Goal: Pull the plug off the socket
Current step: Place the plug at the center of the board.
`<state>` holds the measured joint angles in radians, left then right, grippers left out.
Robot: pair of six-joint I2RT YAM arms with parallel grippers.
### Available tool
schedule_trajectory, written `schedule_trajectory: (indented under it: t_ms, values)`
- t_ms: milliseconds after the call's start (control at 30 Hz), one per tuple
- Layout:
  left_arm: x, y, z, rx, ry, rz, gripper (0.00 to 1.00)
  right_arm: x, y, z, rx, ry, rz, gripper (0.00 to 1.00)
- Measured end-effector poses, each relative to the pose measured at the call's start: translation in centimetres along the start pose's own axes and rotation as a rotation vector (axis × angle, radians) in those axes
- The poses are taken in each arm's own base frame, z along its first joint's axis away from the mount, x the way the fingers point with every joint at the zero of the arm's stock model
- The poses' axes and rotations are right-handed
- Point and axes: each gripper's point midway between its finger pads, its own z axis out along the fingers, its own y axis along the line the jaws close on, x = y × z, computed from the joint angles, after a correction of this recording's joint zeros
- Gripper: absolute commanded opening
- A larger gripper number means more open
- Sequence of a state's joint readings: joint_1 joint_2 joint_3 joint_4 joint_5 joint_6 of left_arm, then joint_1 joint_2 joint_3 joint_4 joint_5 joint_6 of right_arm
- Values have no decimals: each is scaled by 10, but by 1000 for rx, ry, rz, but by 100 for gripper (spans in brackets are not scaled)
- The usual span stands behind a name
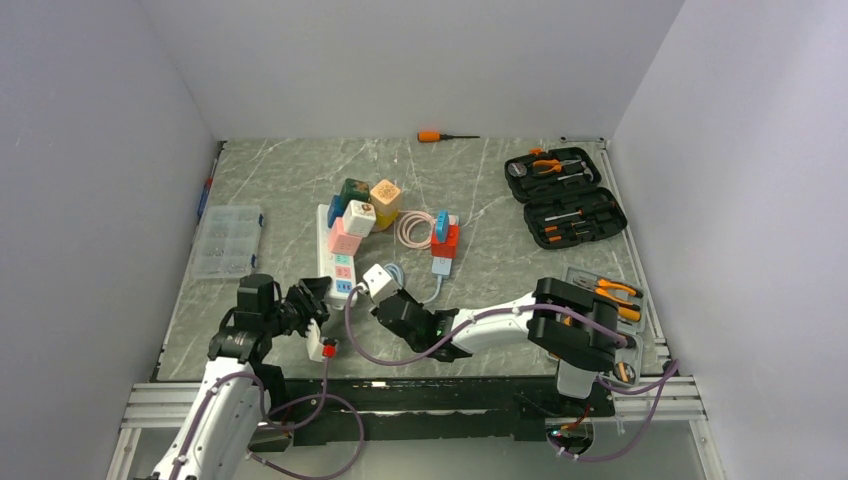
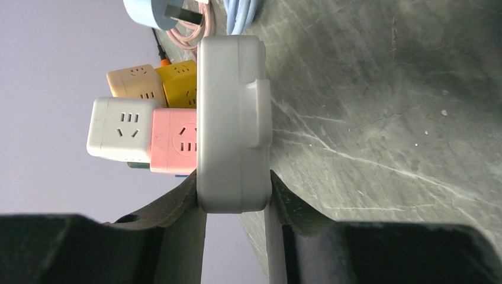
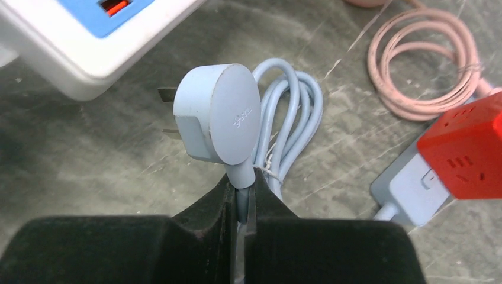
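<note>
The socket point(image 1: 338, 255) is a long white strip with pastel outlets, lying lengthwise left of the table's middle. My left gripper point(image 1: 312, 303) clamps its near end; in the left wrist view the white body point(image 2: 234, 118) sits squeezed between both fingers point(image 2: 174, 204). The plug point(image 3: 220, 113) is a round light-blue disc with bare prongs pointing at the socket's corner point(image 3: 89, 41), a short gap between them. My right gripper point(image 3: 244, 198) is shut on the plug's neck. From above, the plug point(image 1: 377, 281) sits just right of the strip's near end, at my right gripper point(image 1: 388, 297).
Pink, white, yellow and tan cube adapters point(image 1: 358, 212) crowd the strip's far end. A pink coiled cable point(image 1: 415, 228), a red cube point(image 1: 446, 240) and the plug's bundled blue cord point(image 3: 293, 127) lie to the right. An open tool case point(image 1: 565, 195), a parts box point(image 1: 228, 240), and a screwdriver point(image 1: 440, 136) ring the table.
</note>
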<state>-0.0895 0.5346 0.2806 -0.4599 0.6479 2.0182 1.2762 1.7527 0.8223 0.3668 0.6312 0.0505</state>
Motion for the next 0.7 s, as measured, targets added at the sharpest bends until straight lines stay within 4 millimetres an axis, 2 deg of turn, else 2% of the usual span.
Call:
schedule_trajectory:
  t_ms: [100, 133, 200, 300, 333, 400, 500, 567, 633, 700]
  values:
    - [3, -1, 2, -4, 5, -5, 40, 5, 8, -5, -37, 26, 19, 29]
    - [3, -1, 3, -4, 7, -9, 42, 8, 11, -7, -57, 42, 27, 32]
    - [4, -3, 3, 0, 13, -25, 43, 13, 14, -11, -82, 69, 35, 34]
    - [4, -17, 5, 38, 20, -64, 48, 19, 17, -16, -105, 104, 41, 35]
    - [4, -21, 5, 51, 23, -71, 54, 21, 17, -18, -110, 114, 45, 35]
    - [5, -29, 5, 76, 32, -89, 60, 23, 17, -20, -114, 126, 51, 37]
    - [2, -59, 5, 171, 39, -164, 69, 26, 18, -24, -125, 146, 63, 41]
    - [-2, -70, 4, 212, 34, -188, 74, 28, 18, -26, -127, 158, 66, 46]
    - [-4, -80, 3, 250, 33, -206, 77, 29, 16, -29, -127, 166, 69, 50]
    - [-3, -81, 2, 262, 39, -195, 76, 27, 14, -32, -128, 166, 72, 54]
